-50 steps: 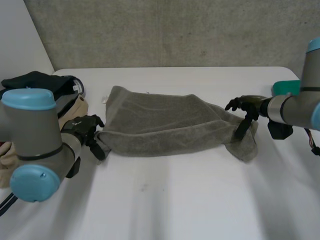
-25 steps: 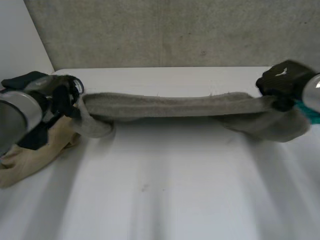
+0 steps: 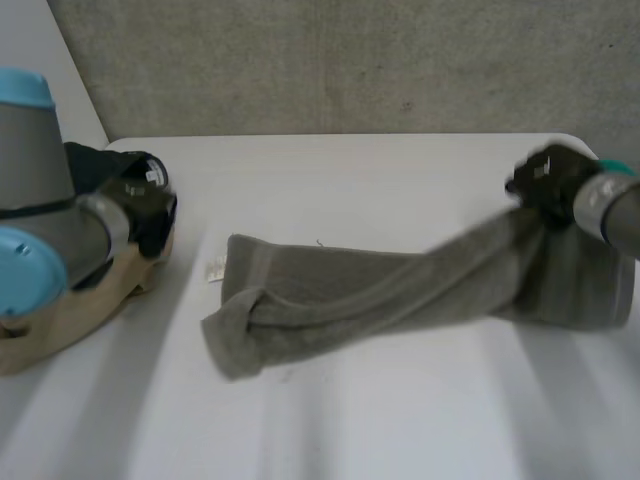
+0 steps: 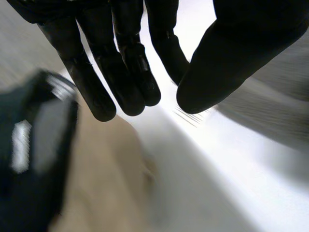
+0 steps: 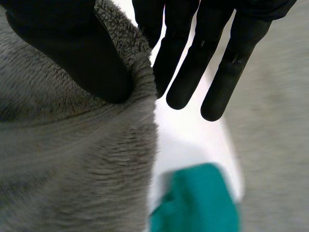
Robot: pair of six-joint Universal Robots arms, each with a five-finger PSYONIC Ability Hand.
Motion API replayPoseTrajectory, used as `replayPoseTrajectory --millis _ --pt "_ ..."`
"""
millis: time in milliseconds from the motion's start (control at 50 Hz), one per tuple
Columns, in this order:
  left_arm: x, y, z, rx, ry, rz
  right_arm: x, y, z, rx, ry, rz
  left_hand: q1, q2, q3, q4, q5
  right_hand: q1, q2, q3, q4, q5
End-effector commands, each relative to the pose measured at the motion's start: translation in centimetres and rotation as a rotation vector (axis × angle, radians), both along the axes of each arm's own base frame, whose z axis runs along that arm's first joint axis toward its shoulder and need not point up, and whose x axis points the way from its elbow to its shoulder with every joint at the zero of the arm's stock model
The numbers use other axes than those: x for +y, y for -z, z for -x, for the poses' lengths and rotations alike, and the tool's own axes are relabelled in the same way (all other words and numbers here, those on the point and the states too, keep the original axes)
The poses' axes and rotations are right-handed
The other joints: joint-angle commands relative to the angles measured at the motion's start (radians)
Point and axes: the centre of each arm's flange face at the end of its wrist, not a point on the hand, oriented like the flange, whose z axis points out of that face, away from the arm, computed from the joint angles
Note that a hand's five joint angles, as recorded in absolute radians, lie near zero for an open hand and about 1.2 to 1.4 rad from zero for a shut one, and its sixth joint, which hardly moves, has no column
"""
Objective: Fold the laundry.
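Right hand [image 5: 72, 53] pinches the towel [image 3: 350, 290] by its edge under the thumb; a shallow hold, it could slip; left hand [image 4: 125, 63] is spread, empty, steadying nothing.

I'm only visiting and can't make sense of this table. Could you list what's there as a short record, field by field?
Surface: white table
Main item: grey towel, bunched lengthwise, one end on the table, the other end raised
Right hand: pinches the towel's raised end between thumb and fingers
Left hand: fingers relaxed, holding nothing, above the other laundry
Other laundry: beige garment and dark garment, by the left arm
Also there: teal item near the right hand, kind unclear
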Motion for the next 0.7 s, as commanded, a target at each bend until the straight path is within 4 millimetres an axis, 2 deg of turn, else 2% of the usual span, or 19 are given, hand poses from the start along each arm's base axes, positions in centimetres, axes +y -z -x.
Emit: replayPoseTrajectory --millis 20,60,80,100,120,140,160,200,220,280,300,360,380,420,440,500,560,580,700 --pt "-5.1 -8.7 2.2 0.129 0.021 0.51 -4.7 -9.1 -2.7 -0.348 0.013 0.519 0.246 0.2 0.207 0.197 0.219 0.278 0.219 0.212 0.202 0.216" --pt "-5.4 -11.4 2.6 0.183 0.028 0.645 -4.9 -11.7 -3.0 -0.454 0.001 0.647 0.246 0.2 0.207 0.197 0.219 0.278 0.219 0.212 0.202 0.216" --pt "-5.5 -13.6 2.8 0.222 0.028 0.761 -4.8 -14.1 -2.9 -0.551 -0.015 0.755 0.246 0.2 0.207 0.197 0.219 0.278 0.219 0.212 0.202 0.216" --pt "-5.4 -14.2 2.8 0.237 0.027 0.795 -4.6 -14.9 -3.0 -0.594 -0.029 0.794 0.246 0.2 0.207 0.197 0.219 0.278 0.219 0.212 0.202 0.216" --pt "-5.4 -14.9 2.9 0.25 0.026 0.832 -4.4 -14.9 -3.1 -0.626 -0.034 0.798 0.246 0.2 0.207 0.197 0.219 0.278 0.219 0.212 0.202 0.216" --pt "-5.2 -15.5 3.0 0.265 0.025 0.866 -3.8 -14.1 -3.3 -0.654 -0.04 0.749 0.246 0.2 0.207 0.197 0.219 0.278 0.219 0.212 0.202 0.216" --pt "-4.9 -15.2 3.2 0.264 0.026 0.851 -3.5 -13.5 -3.5 -0.652 -0.045 0.721 0.246 0.2 0.207 0.197 0.219 0.278 0.219 0.212 0.202 0.216" --pt "-4.1 -14.0 3.3 0.252 0.024 0.786 -3.0 -11.8 -3.9 -0.628 -0.056 0.657 0.246 0.2 0.207 0.197 0.219 0.278 0.219 0.212 0.202 0.216" --pt "-3.2 -12.5 3.4 0.241 0.02 0.694 -2.5 -10.2 -4.2 -0.596 -0.065 0.601 0.228 0.183 0.19 0.18 0.202 0.278 0.219 0.212 0.202 0.216" --pt "-1.5 -9.4 3.4 0.242 0.008 0.532 -1.8 -7.7 -4.3 -0.539 -0.063 0.53 -0.43 -0.475 -0.469 -0.478 -0.457 0.278 0.219 0.212 0.202 0.216" --pt "-0.3 -7.2 3.5 0.257 -0.006 0.426 -1.4 -6.3 -4.2 -0.504 -0.058 0.498 -0.63 -0.675 -0.668 -0.678 -0.657 0.278 0.219 0.212 0.202 0.216" --pt "1.3 -4.3 3.8 0.304 -0.029 0.295 -1.0 -4.9 -3.7 -0.459 -0.037 0.473 -0.658 -0.703 -0.697 -0.706 -0.685 0.278 0.219 0.212 0.202 0.216" --pt "2.4 -2.7 4.2 0.34 -0.038 0.222 -1.0 -4.3 -3.2 -0.437 -0.023 0.467 -0.693 -0.738 -0.732 -0.741 -0.72 0.278 0.219 0.212 0.202 0.216" --pt "3.5 -1.3 4.6 0.386 -0.044 0.155 -1.1 -4.1 -2.6 -0.416 -0.003 0.466 -0.708 -0.753 -0.747 -0.756 -0.735 0.278 0.219 0.212 0.202 0.216" --pt "4.2 -0.4 5.0 0.423 -0.042 0.104 -1.2 -4.1 -2.2 -0.41 0.011 0.467 -0.711 -0.756 -0.75 -0.759 -0.738 0.278 0.219 0.212 0.202 0.216" --pt "5.2 0.7 5.6 0.491 -0.042 0.034 -0.7 -5.0 -2.0 -0.42 0.018 0.473 -0.729 -0.774 -0.767 -0.777 -0.756 0.278 0.219 0.212 0.202 0.216" --pt "5.7 1.4 6.6 0.594 -0.04 -0.037 0.6 -6.9 -2.2 -0.459 -0.003 0.479 -0.79 -0.836 -0.829 -0.839 -0.817 0.278 0.219 0.212 0.202 0.216" --pt "5.9 1.6 7.1 0.646 -0.036 -0.07 1.6 -8.1 -2.7 -0.487 -0.025 0.484 -0.799 -0.844 -0.838 -0.847 -0.826 0.278 0.219 0.212 0.202 0.216" --pt "6.2 2.2 8.9 0.786 -0.037 -0.187 6.3 -12.3 -4.8 -0.572 -0.155 0.504 -0.788 -0.833 -0.826 -0.836 -0.815 0.278 0.219 0.212 0.202 0.216"
